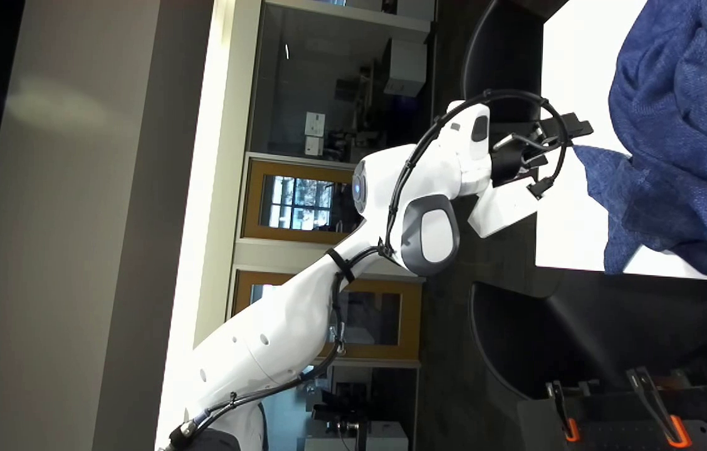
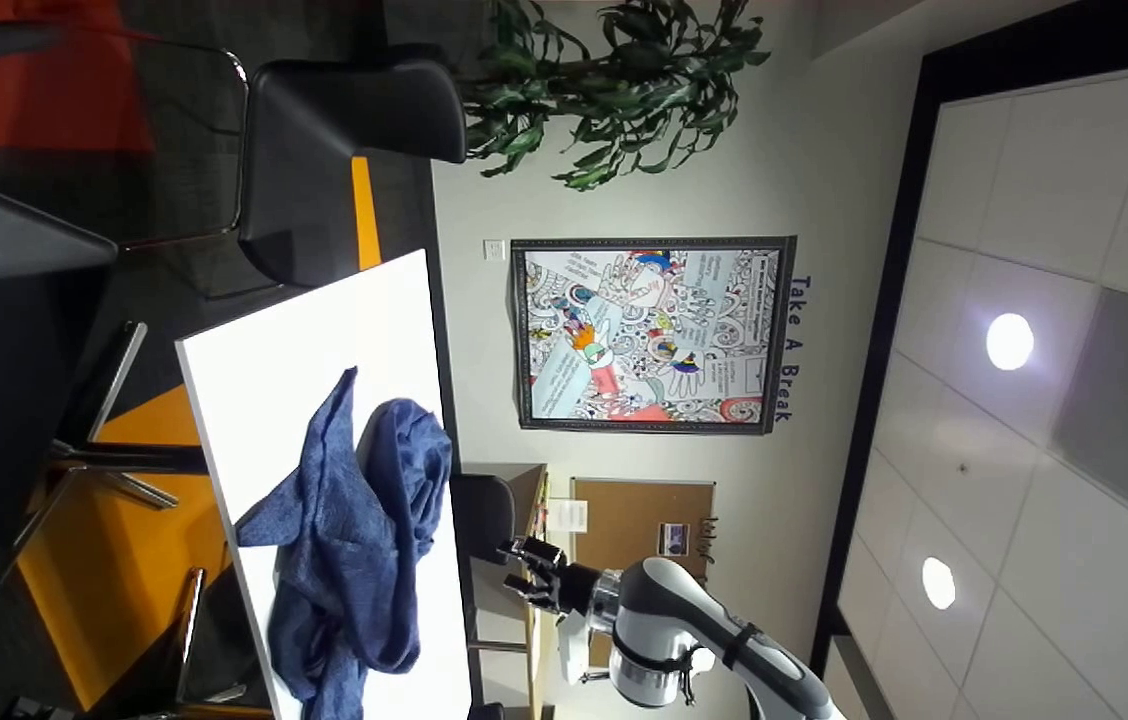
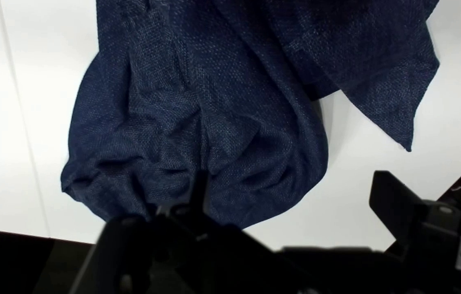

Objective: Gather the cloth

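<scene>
Step over the cloth (image 3: 198,114): most likely the approach, ahead of any grip; the gathering looks partly done at best

Cloth: navy, in loose folds on the tabletop (image 2: 284,350); in the wrist view it runs from 12 o'clock to a bunched end (image 3: 165,175) at about 8 o'clock, its far part cut off by the frame

Corner (image 3: 394,102): lies at about 3 o'clock in the wrist view, tip turned toward 6 o'clock, bare tabletop between it and the bunched end

Tool (image 2: 514,566): wide, jaws well apart, holding nothing; in an exterior view it hangs at 3 o'clock from the cloth, not touching, which reads as above, since that picture lies on its side

Fingers (image 3: 398,200): in the wrist view one crosses in front of the cloth near 7 o'clock, its mate shows at 4 o'clock against bare tabletop

Next move down: should call for a shift toward 10 o'clock in the wrist view, so both fingers straddle a raised fold, then a descent with the jaws wide

Grip on a fold: closing too high may catch a single layer that slips, too low may jam the fingertips on the tabletop

Corner's turn: after the first grip, it would probably want drawing in toward the bunched end
</scene>
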Controlling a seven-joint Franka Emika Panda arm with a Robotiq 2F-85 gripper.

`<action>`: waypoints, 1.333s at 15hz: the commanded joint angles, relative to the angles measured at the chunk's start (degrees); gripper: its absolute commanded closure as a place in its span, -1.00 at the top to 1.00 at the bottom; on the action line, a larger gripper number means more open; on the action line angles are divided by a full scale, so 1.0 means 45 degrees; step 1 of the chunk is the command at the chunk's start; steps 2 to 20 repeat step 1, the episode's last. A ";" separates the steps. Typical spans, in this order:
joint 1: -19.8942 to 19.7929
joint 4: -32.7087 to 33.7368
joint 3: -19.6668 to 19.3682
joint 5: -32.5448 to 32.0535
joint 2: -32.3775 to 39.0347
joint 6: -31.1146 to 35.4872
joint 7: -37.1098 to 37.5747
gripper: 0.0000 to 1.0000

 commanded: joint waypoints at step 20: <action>0.0475 0.0005 -0.0461 0.0095 -0.0006 -0.0031 -0.0044 1.00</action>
